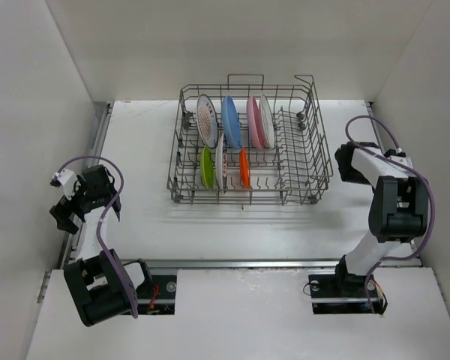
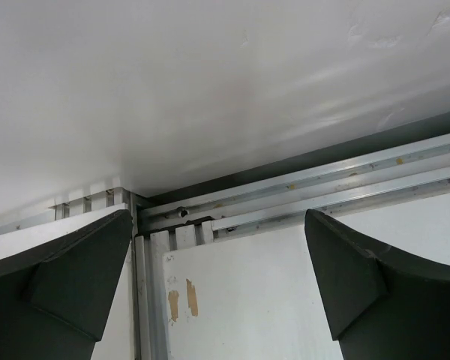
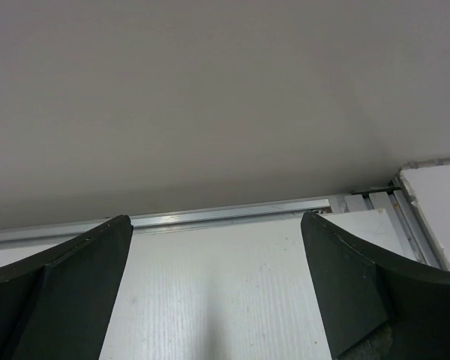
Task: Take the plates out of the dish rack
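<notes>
The rack (image 1: pixel 304 161) sits far and central on the tabletop (image 1: pixel 285 232). Seven plates (image 1: pixel 231 120) stand upright between its tines, four in the far row and three in the near. The left gripper (image 2: pixel 217 255) is spread and empty near the left edge. The right gripper (image 3: pixel 216 255) is also spread and empty, right of the rack.

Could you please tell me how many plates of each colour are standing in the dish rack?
White plates: 3
Blue plate: 1
Pink plate: 1
Lime green plate: 1
Orange plate: 1
Total: 7
</notes>
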Available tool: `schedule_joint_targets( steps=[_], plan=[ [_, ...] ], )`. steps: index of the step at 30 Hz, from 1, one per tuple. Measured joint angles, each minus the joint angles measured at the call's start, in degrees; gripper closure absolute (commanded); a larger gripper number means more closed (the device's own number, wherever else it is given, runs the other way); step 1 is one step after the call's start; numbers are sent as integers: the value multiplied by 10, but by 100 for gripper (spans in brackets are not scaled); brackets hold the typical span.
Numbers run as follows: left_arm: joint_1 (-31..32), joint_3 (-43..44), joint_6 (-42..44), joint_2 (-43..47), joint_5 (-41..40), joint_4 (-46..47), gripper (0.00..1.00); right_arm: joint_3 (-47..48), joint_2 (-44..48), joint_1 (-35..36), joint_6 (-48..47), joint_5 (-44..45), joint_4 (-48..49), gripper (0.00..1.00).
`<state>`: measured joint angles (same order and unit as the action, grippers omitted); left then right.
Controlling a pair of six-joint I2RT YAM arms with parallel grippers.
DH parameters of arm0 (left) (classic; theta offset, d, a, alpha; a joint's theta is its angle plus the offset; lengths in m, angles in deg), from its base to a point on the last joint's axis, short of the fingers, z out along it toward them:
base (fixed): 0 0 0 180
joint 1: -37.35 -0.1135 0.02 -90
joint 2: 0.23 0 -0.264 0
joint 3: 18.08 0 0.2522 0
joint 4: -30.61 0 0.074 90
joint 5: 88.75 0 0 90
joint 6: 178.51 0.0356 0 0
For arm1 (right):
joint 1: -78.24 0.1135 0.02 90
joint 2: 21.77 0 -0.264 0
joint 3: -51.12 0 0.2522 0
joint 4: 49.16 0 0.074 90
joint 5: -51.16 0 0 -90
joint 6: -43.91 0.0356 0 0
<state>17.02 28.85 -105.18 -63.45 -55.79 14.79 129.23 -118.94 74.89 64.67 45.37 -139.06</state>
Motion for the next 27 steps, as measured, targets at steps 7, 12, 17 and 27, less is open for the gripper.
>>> schedule_joint_targets(
  steps=[7, 12, 17, 27],
  plan=[
    [0, 29, 18, -9, 13, -38, 1, 67, 26, 0, -68, -1, 2, 0],
    [6, 252, 69, -37, 135, -200, 1, 136, 112, 5, -114, -18, -3, 0],
    [16, 548, 115, -39, 374, -330, 1, 336, 165, 83, -250, -40, 12, 0],
    [23, 807, 254, -59, 704, -629, 1, 253, 312, 185, -841, -527, 362, 0]
  ],
)
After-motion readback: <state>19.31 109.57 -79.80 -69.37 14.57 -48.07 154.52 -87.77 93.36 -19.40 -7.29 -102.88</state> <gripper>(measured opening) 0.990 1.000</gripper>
